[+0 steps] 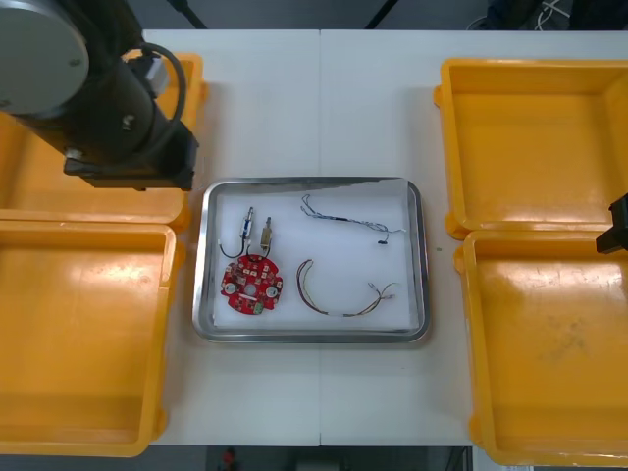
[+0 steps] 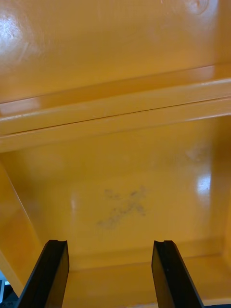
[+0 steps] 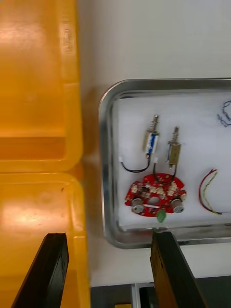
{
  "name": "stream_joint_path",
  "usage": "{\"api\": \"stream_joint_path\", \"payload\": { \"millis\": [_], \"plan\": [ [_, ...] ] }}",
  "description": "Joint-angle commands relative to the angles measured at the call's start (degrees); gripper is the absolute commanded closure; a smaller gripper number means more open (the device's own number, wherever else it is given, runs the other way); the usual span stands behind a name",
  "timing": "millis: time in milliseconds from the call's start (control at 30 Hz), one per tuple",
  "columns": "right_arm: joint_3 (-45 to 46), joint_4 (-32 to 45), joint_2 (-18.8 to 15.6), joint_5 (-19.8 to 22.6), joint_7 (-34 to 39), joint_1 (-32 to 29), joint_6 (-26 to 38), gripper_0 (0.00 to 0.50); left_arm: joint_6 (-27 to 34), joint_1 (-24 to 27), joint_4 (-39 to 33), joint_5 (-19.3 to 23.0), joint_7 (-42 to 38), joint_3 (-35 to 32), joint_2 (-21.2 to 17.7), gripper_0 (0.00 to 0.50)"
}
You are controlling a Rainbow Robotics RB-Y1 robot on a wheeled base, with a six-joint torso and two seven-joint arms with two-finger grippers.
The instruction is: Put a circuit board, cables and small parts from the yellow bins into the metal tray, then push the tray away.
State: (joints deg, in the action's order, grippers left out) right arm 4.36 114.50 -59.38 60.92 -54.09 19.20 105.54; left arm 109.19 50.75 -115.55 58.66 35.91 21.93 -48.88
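Judging by the layout, loading looks done: the metal tray (image 1: 312, 183), on the worktop (image 1: 294, 98) between the yellow bins (image 1: 530, 137), holds a round red circuit board (image 1: 251, 285), two small metal parts (image 1: 265, 234) just beyond it, a twisted blue and white cable (image 1: 343, 221) and a red and yellow cable (image 1: 339, 294). Pushing the tray away seems all that remains. The left arm (image 1: 108, 108) hovers beside the tray's far left corner, jaws spread and empty; the right arm (image 1: 618, 228) waits over the right-hand bins, jaws spread too.
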Motion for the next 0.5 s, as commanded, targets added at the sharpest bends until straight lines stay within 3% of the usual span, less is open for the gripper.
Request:
{"api": "stream_joint_path", "payload": {
  "millis": [33, 233, 333, 500],
  "plan": [
    [1.9, 1.4, -2.0, -0.3, -0.8, -0.6, -0.3, 0.0, 0.1, 2.7, -0.8, 5.1, 4.5, -2.2, -7.7, 0.0],
    [1.9, 1.4, -2.0, -0.3, -0.8, -0.6, -0.3, 0.0, -3.3, 0.8, 1.6, 10.3, 10.6, -2.2, -14.8, 0.0],
    [-1.0, 1.2, -0.9, 0.3, -1.0, -1.0, 0.1, 0.0, -5.7, -2.1, 1.6, 11.0, 14.5, -2.8, -17.9, 0.0],
    [-5.1, 1.2, -1.7, 1.0, -1.2, 3.8, 2.5, 0.0, -8.1, -7.1, 1.6, 11.2, 18.8, -5.4, -21.9, 0.0]
  ]
}}
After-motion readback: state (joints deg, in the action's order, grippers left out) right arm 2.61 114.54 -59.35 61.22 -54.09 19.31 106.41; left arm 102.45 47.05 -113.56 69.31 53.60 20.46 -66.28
